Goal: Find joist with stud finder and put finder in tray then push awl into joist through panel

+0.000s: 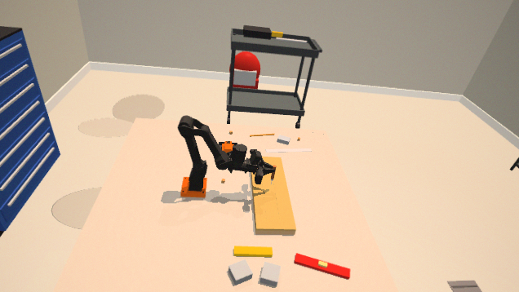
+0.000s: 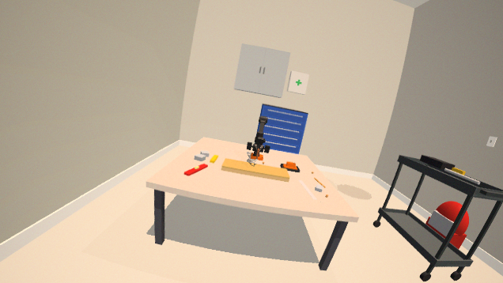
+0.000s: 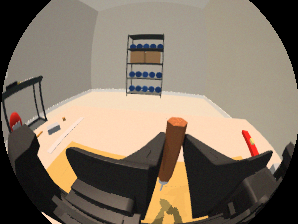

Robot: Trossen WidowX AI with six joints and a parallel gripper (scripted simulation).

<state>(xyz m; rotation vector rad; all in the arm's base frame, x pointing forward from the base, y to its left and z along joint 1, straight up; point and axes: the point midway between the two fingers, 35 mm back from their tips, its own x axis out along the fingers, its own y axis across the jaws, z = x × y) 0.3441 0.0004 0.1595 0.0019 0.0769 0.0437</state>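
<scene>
My gripper (image 1: 272, 170) (image 3: 173, 136) is shut on the awl's brown handle, above the far half of the floor panel. The awl (image 1: 273, 174) (image 3: 172, 155) points down, its handle leaning slightly in the wrist view. Its thin metal tip is near the panel's top; whether it touches is not clear. The yellow-tan floor panel (image 1: 280, 216) (image 2: 269, 173) lies flat; the joist is hidden, and no hole can be made out. The orange stud finder (image 1: 227, 146) (image 2: 291, 164) sits in the dark tray (image 2: 296, 170), partly behind the arm in the top view.
Near the panel's near end lie a yellow bar (image 1: 253, 251) (image 2: 213, 158), a red level (image 1: 336, 270) (image 2: 191, 171) and two grey blocks (image 1: 240, 272) (image 1: 270, 274). Beyond its far end lie a white strip (image 1: 289, 150), a grey block (image 1: 283, 139) and an orange pencil (image 1: 262, 134).
</scene>
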